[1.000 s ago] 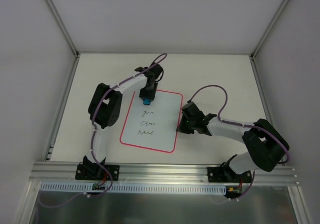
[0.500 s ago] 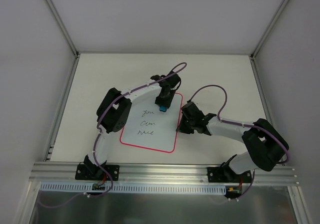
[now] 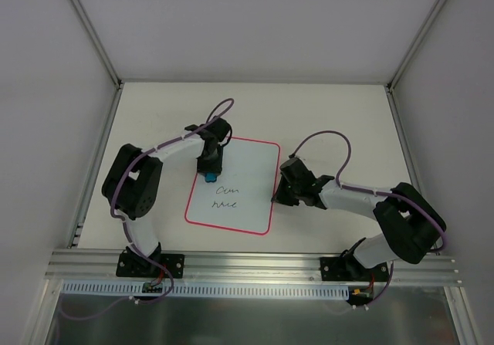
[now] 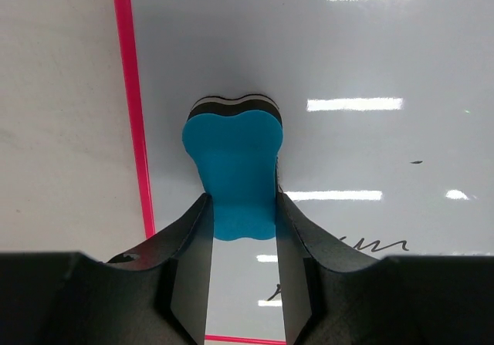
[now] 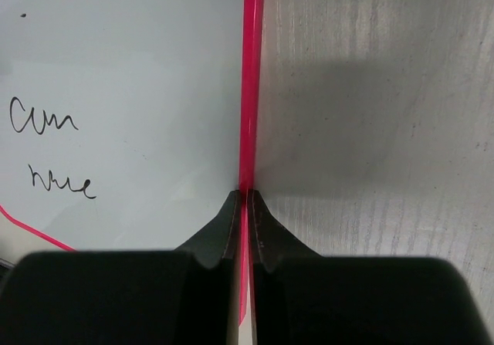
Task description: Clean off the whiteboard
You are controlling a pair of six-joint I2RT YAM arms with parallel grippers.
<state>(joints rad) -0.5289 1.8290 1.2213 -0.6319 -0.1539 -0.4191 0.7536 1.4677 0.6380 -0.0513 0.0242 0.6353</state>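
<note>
No brand or label anywhere that I can see. The only writing (image 3: pixel 226 197) is two short lines of dark cursive scrawl in the lower half of the whiteboard (image 3: pixel 251 183), something like "Cum" over "nme", honestly can't read it for sure. Count: one whiteboard, one eraser (image 4: pixel 233 167), two arms, two scribbled lines. The board is flat, glossy white (ceiling lights reflect off it in the left wrist view), with rounded corners and a thin red-pink border, and it lies a bit skewed in the middle of the pale desk (image 3: pixel 340 121) between the two arms. The left claw (image 4: pixel 241 202) is clamped on the eraser, a blue block with a black and white layer at its far end. That end is pressed onto the board just inside the left border, above the writing. The right claw (image 5: pixel 245 197) is pinched tight on the board's right edge, with the pink border running right between its fingers.
</note>
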